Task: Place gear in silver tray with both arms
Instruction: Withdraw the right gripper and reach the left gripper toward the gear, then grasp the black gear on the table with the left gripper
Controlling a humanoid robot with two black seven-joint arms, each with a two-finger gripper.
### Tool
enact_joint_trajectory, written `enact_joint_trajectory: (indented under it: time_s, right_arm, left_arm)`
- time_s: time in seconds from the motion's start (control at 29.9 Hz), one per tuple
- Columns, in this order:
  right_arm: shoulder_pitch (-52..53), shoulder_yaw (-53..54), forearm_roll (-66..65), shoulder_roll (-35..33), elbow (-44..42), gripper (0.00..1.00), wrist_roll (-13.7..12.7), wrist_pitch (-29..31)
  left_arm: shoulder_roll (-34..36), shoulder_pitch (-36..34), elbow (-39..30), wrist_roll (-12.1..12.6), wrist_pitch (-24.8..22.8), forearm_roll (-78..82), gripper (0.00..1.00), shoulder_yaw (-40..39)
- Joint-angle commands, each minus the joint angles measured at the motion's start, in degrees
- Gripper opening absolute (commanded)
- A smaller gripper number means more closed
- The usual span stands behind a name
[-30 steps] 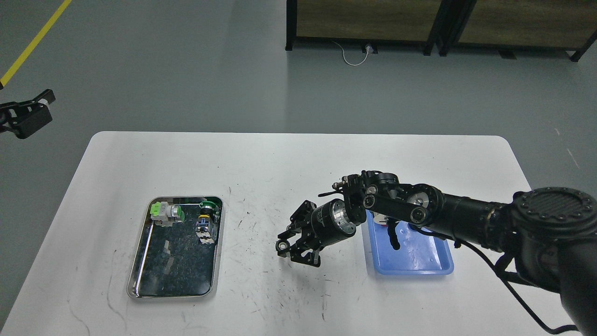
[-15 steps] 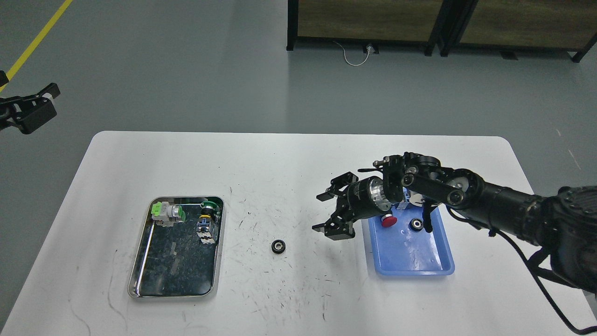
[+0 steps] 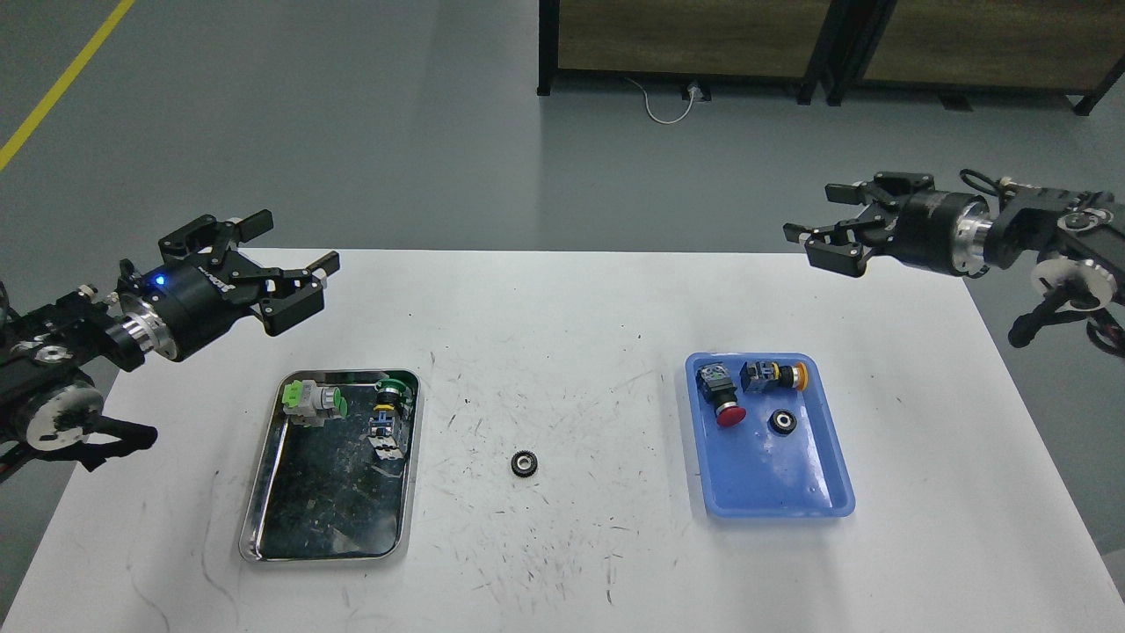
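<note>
Silver tray [image 3: 264,492] dark-bottomed; blue tray [image 3: 826,505]; black gear [image 3: 525,463]; white scuffed table [image 3: 562,316].

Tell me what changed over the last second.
The right gripper let go of the gear on the table between the trays, then pulled back up and right, open. The left gripper swung in over the table's left edge, open. The silver tray and blue tray stayed put.
</note>
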Motion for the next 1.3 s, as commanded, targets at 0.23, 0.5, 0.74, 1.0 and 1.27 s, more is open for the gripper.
enact_joint_trajectory:
  time_s: [0.23,0.5,0.74,1.0,1.27]
  right_arm:
    - [-0.25,2.72,1.33,-3.98,-2.1,0.81,-0.14,0.0]
    - [-0.6,2.36,1.33,-3.28,-3.76,0.82,-0.14,0.0]
    - [-1.13,2.19,1.24,-3.28,-3.85,0.82,-0.14,0.0]
    - [-1.83,2.19,1.24,-3.28,-4.29,0.82,-0.14,0.0]
    - [-2.36,2.19,1.24,-3.19,-4.29,0.82,-0.14,0.0]
  left_arm:
    - [-15.0,7.03,1.85,-0.06,2.83,7.15,0.97,3.97]
    - [-24.15,9.23,9.5,-1.37,4.49,10.93,0.98,6.17]
    - [-29.16,9.76,13.45,-1.73,4.85,11.98,0.98,6.87]
    - [-32.59,9.93,18.21,-2.69,5.63,12.6,0.98,9.42]
    - [-32.77,9.93,20.05,-4.36,8.01,12.51,0.98,13.11]
